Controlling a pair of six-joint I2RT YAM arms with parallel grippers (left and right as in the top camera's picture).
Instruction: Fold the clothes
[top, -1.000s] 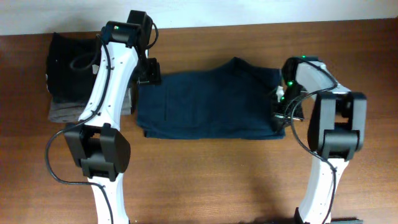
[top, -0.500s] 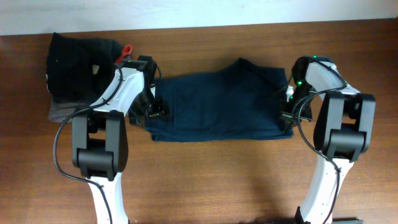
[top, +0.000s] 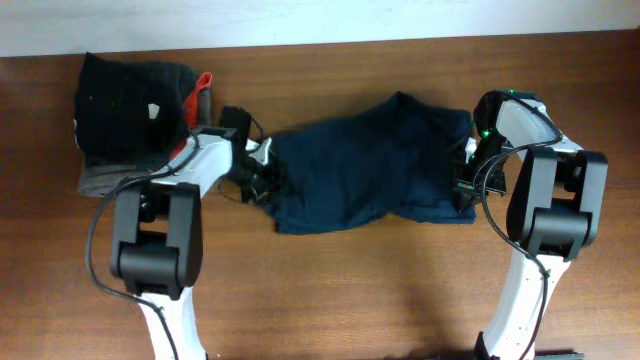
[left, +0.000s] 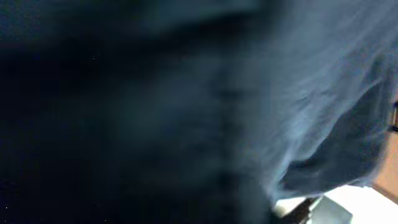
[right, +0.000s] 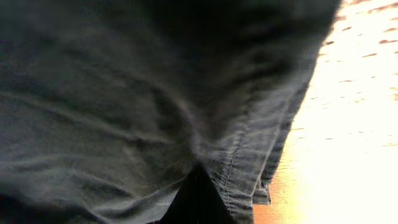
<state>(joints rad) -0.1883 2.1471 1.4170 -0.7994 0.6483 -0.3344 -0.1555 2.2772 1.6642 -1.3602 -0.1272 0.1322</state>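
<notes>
The navy garment (top: 365, 165) lay across the middle of the wooden surface (top: 350, 290), bunched up and wrinkly, sagging along its near edge rather than spread flat. The left tool (top: 262, 172) was down at the garment's left end, right in the fabric, but its wrist view was nothing but blurry blue cloth pressed up close, so I honestly couldn't tell whether its fingers were apart or pinched together. The right tool (top: 464, 180) sat at the garment's right end with its fingers closed together on the fabric there. Its wrist view showed dark cloth filling almost everything, with a stitched hem (right: 239, 168) running down toward the bottom and bright wood off to the right. Up in the far left corner was a separate pile – a black garment (top: 125, 105) with a small white tag (top: 154, 111), a bit of red garment (top: 203, 82) poking out beside it, and a grey garment (top: 100, 180) underneath.
</notes>
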